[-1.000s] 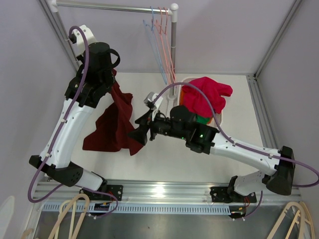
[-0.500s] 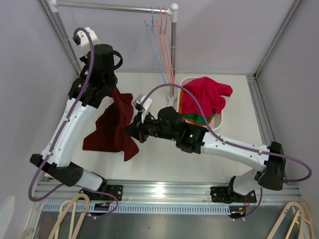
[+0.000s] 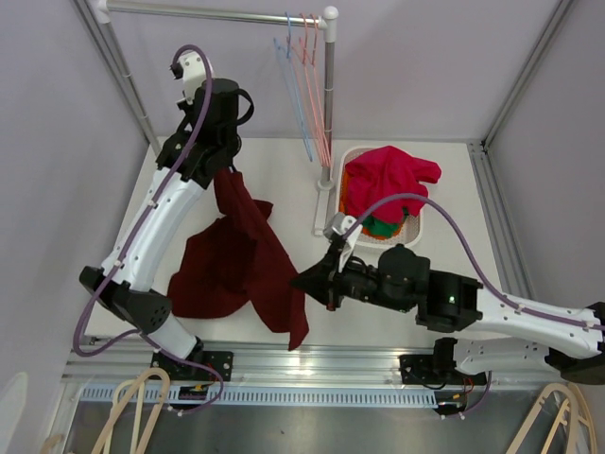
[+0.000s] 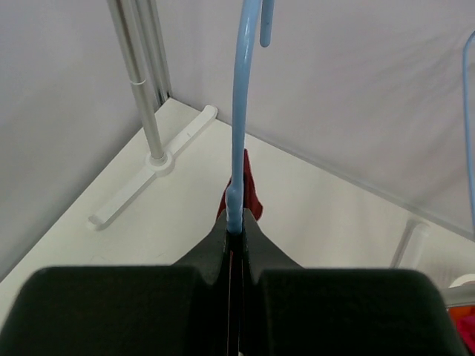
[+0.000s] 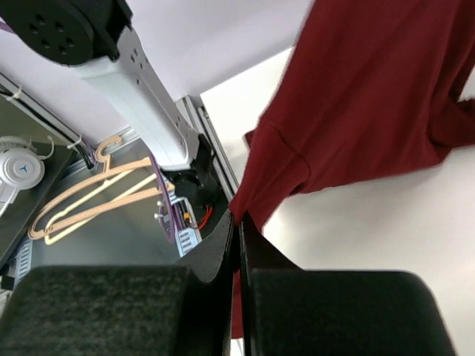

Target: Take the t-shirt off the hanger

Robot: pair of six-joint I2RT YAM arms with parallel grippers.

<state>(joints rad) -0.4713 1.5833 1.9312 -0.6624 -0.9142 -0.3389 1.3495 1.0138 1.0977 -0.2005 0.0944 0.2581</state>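
Note:
A dark red t-shirt (image 3: 241,265) hangs from a light blue hanger (image 4: 241,111) held up over the left of the table. My left gripper (image 4: 236,226) is shut on the hanger's neck, the hook rising above the fingers, a scrap of red cloth just beyond. In the top view the left gripper (image 3: 224,163) sits at the shirt's top. My right gripper (image 3: 307,281) is lower, at the front middle, shut on the t-shirt's edge. The right wrist view shows the red t-shirt (image 5: 371,104) stretched away from my right gripper (image 5: 239,221).
A white basket (image 3: 419,223) with a bright red garment (image 3: 389,180) stands at the back right. A clothes rail (image 3: 217,13) with several spare hangers (image 3: 307,85) crosses the back on a post (image 3: 329,90). Wooden hangers (image 5: 96,196) lie below the table's front rail.
My right gripper has shut on the shirt's edge and pulled it toward the front and right. The left arm has lowered the hanger and moved it slightly right, and the shirt is stretched out.

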